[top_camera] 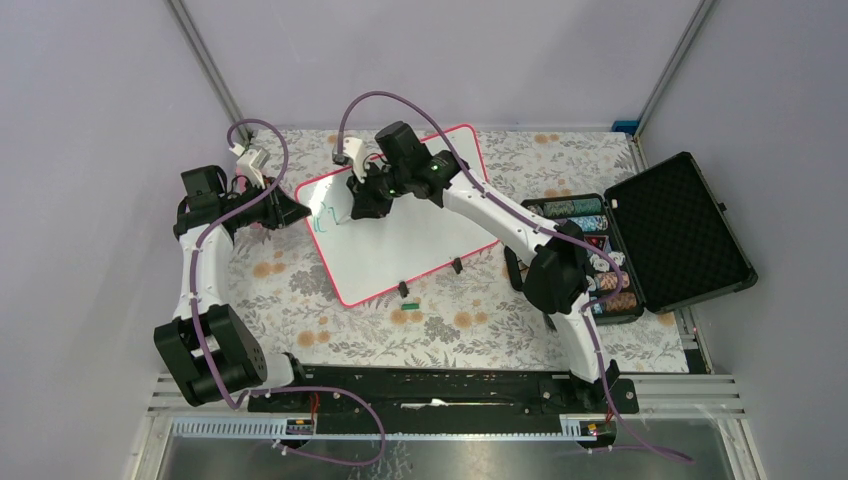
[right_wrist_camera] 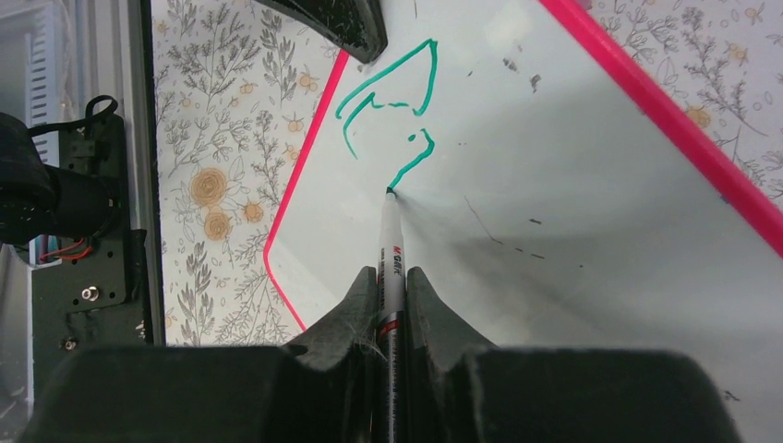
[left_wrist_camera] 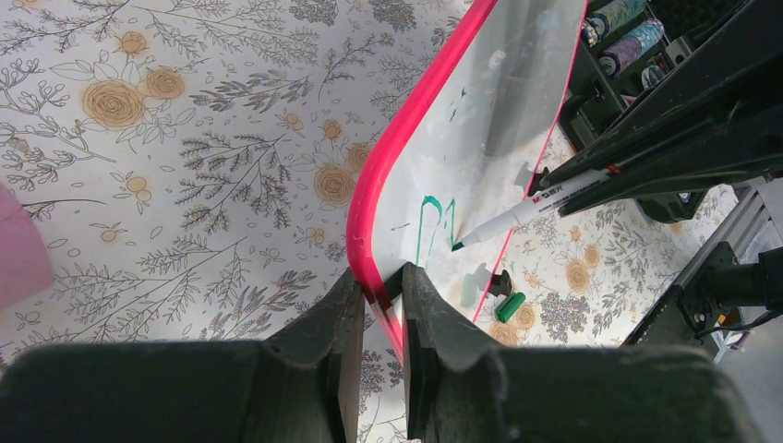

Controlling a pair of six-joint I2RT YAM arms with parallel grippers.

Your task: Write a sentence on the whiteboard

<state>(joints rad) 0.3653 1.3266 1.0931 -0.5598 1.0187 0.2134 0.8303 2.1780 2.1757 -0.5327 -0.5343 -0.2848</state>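
Observation:
The whiteboard (top_camera: pixel 420 235) with its pink-red frame lies tilted on the floral cloth. My left gripper (left_wrist_camera: pixel 382 288) is shut on the board's left corner edge (left_wrist_camera: pixel 367 231); seen from above, that gripper (top_camera: pixel 295 212) sits at the board's left corner. My right gripper (right_wrist_camera: pixel 391 274) is shut on a white marker (right_wrist_camera: pixel 391 242), tip down on the board. Green strokes of the sentence (right_wrist_camera: pixel 392 111) sit near the left corner, also seen as green strokes (left_wrist_camera: pixel 432 221) beside the marker (left_wrist_camera: pixel 545 198). From above, the right gripper (top_camera: pixel 358 205) hovers over the board's upper left.
An open black foam-lined case (top_camera: pixel 672 232) with rows of coloured chips (top_camera: pixel 600 255) stands to the right of the board. The green marker cap (top_camera: pixel 408 303) lies on the cloth by the board's near edge. Two small black clips (top_camera: pixel 455 266) sit at that edge.

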